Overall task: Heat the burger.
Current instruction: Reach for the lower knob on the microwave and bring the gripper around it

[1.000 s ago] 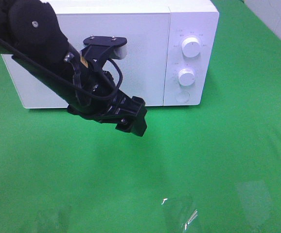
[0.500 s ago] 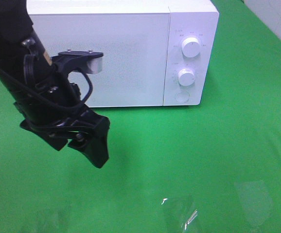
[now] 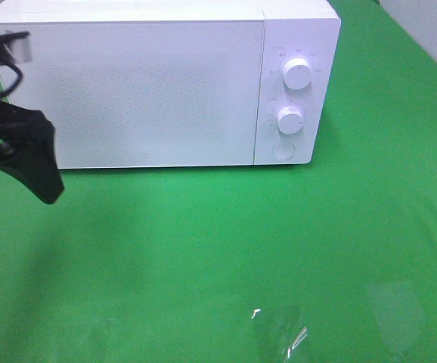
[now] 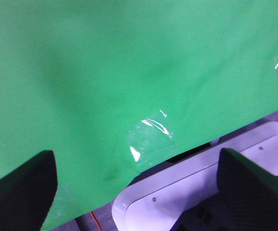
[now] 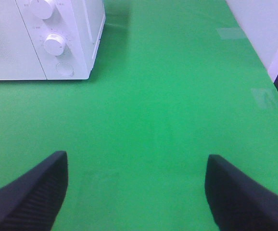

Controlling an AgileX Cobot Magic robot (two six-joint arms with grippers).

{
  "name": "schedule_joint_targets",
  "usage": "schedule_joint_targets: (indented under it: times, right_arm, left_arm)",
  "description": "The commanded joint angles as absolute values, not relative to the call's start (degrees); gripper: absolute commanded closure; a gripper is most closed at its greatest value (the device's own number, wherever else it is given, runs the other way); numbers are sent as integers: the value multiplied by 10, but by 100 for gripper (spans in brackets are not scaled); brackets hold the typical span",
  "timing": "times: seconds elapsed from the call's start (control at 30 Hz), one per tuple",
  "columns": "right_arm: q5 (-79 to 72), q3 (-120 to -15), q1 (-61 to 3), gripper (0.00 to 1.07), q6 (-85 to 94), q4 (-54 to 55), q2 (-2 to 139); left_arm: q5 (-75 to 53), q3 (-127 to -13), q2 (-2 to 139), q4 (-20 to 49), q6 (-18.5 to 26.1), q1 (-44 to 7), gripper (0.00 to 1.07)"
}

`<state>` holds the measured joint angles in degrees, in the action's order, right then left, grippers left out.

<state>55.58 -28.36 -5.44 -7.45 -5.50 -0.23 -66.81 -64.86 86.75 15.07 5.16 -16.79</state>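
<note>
The left tool (image 4: 136,192) is released: its two black fingers (image 4: 18,192) stand wide apart with nothing between them, only green cloth showing in the gap. In the exterior high view it hangs at the left edge, in front of the left end of the oven and above the tabletop. The right tool (image 5: 136,195) is likewise spread and empty, its ribbed black fingers (image 5: 247,197) well apart over bare cloth.

Under both lies the green cloth-covered tabletop (image 3: 279,242), with a crinkled patch of clear shiny tape (image 3: 279,333) near its front edge. The left wrist view shows another such patch at the cloth's edge and, beyond that edge, a white rounded moulded panel (image 4: 192,192).

At the back of the tabletop stands a white box-shaped microwave oven (image 3: 143,91), its flat door closed. On its right-hand panel sit an upper round white knob (image 3: 298,73), a lower round white knob (image 3: 289,119) and, below them, a round white button (image 3: 283,150).

The burger shows in none of the views; where it is cannot be told.
</note>
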Motion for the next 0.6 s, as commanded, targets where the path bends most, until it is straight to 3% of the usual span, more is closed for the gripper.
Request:
schedule_joint_targets:
  times: [0.03,0.1,0.17,0.2,0.37,0.6]
  right_arm:
    - [552,-282,-53,32,-74,-54,-18]
    - [552,-282,-53,32,-74,-54,-18]
    - [552,-282,-53,32,-74,-54,-18]
    - [552,-282,-53,32,-74,-54,-18]
    - [552,-282,-53,32,-74,-54,-18]
    - [552,-282,-53,32,-74,-54,-18]
  left_arm:
    - [-684,-629,837,139,53,-127,24]
    - [-686,-623,827,136,53,-112,24]
    - [-694,-586,775,110,53,-41,24]
    - [-694,-586,775,110,53,-41,24]
    - [-688,-519,686,79,42,52,24]
    - [-661,-460,574,52,6,69,24]
